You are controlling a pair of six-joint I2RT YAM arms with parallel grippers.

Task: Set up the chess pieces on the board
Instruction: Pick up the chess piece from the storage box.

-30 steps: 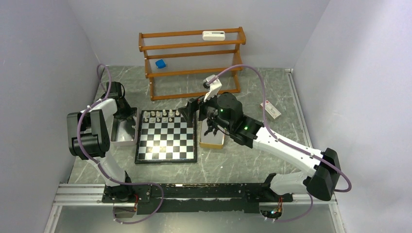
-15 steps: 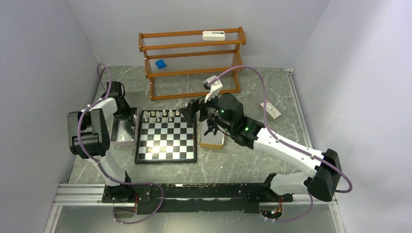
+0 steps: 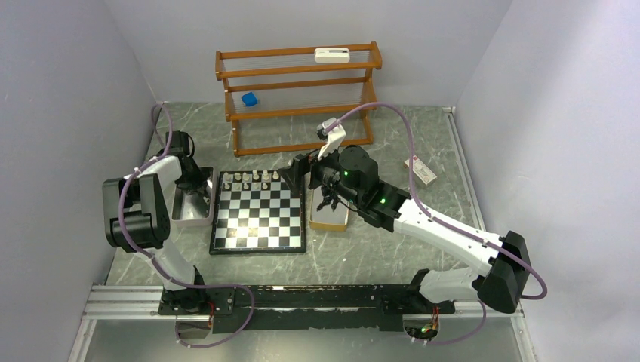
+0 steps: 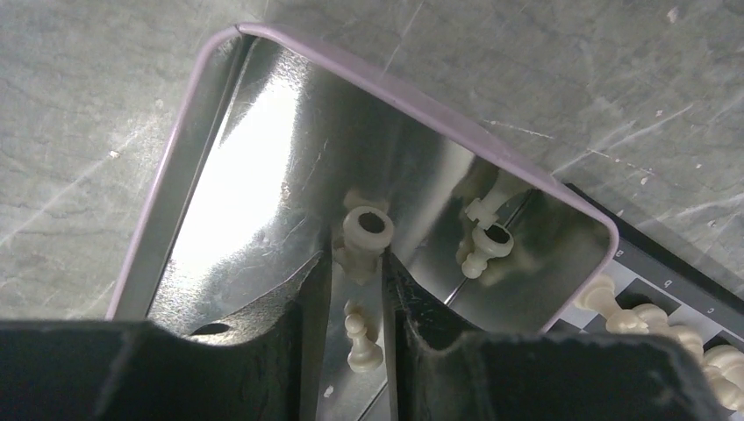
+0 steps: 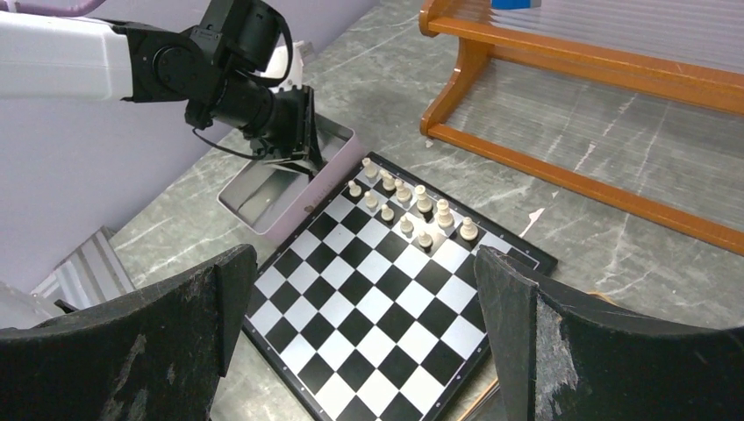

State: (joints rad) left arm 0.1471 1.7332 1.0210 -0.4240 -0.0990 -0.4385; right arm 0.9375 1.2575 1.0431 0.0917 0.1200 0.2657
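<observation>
**While the left gripper (image 3: 198, 188) dips into a tray, the right gripper (image 3: 296, 175) hangs wide open by the board**

From above, the board (image 3: 260, 222) lies flat on the table (image 3: 362, 249), between a silver tray (image 3: 189, 217) on its left and a gold tray (image 3: 330, 222) on its right. Cream pieces (image 3: 253, 179) stand in the board's two far rows. The right gripper is at the board's far right corner. A wooden rack (image 3: 298, 111) stands behind.

At the left wrist, the jaws are nearly together, with only a narrow gap. A cream piece (image 4: 367, 230) lies on its side between the fingertips (image 4: 320, 267) on the tray floor. Whether they pinch it I cannot tell. A pawn (image 4: 361, 344) and another piece (image 4: 485, 244) lie nearby in the tray.

At the right wrist, the two fingers (image 5: 219, 298) are spread far apart and hold nothing. The board shows between them, mostly bare squares, with the cream pieces in its far corner.
</observation>
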